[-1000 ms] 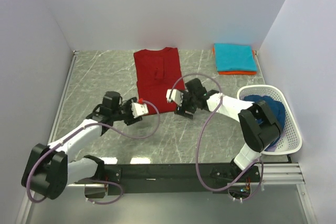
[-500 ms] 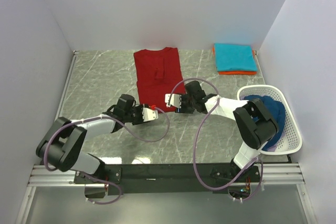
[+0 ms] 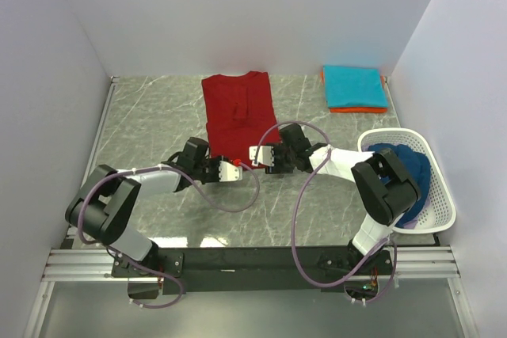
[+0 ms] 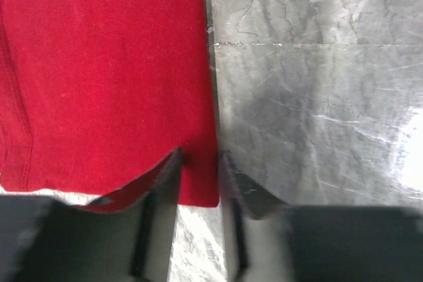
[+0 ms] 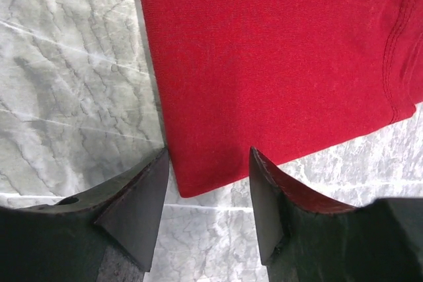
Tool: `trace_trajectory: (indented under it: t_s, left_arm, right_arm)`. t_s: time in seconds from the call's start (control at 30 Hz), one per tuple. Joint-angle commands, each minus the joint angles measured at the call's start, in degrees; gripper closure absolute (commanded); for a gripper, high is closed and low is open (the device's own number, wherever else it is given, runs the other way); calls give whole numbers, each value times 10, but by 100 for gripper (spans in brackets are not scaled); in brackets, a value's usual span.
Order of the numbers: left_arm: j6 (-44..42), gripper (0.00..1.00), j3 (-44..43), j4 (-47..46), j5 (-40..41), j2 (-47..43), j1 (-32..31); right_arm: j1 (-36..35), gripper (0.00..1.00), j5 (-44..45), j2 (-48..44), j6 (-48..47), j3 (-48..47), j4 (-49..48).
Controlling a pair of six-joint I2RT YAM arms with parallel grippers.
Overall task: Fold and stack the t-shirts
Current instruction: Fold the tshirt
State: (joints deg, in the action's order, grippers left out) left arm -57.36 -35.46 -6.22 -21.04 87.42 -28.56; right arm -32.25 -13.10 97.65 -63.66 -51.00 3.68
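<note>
A dark red t-shirt [image 3: 238, 112], folded into a long strip, lies flat at the middle back of the table. My left gripper [image 3: 230, 170] is at its near left corner. In the left wrist view that gripper [image 4: 199, 163] stands narrowly open, its fingers astride the corner of the red cloth [image 4: 106, 64], which lies flat. My right gripper [image 3: 264, 155] is at the near right corner. In the right wrist view it [image 5: 210, 156] is open wider, one finger on either side of the cloth's corner [image 5: 277, 51]. A folded teal t-shirt [image 3: 355, 85] lies on an orange one [image 3: 356, 109] at the back right.
A white mesh basket [image 3: 444, 195] at the right edge holds a crumpled navy blue t-shirt [image 3: 408, 160]. White walls close in the table on the left, back and right. Grey marble tabletop [image 3: 150, 116] shows to the left of the red shirt.
My left arm has swung right to the shirt's near left corner and its jaws have narrowed. My right gripper has shifted slightly onto the near right corner, with its jaws a little narrower.
</note>
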Motion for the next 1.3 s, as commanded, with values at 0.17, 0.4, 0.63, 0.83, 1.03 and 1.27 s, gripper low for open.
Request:
trace_trajectory:
  t_s: [0.17,0.4,0.63,0.83,1.03,1.27]
  left_arm:
    - [-18,89,-44,59,-13,31,15]
    - [1,99,-104,165,-88,17,74]
    - [14,99,-172,261,-149,-19,103]
    - [-16,99,-192,343,-168,-58,104]
    - [-90,99,-166,490,-173,-132,63]
    - [-121,100,-155,707,-239,-237,28]
  right_arm:
    - [9,71,15,31,-19,-14,34]
    - [10,100,3,12,34,-52,88]
    - [11,100,-32,-9,101,-150,164]
    - [10,100,-45,-37,129,-170,220]
    - [-27,100,-75,-132,166,-105,297]
    - [-145,100,-90,-302,216,-22,396]
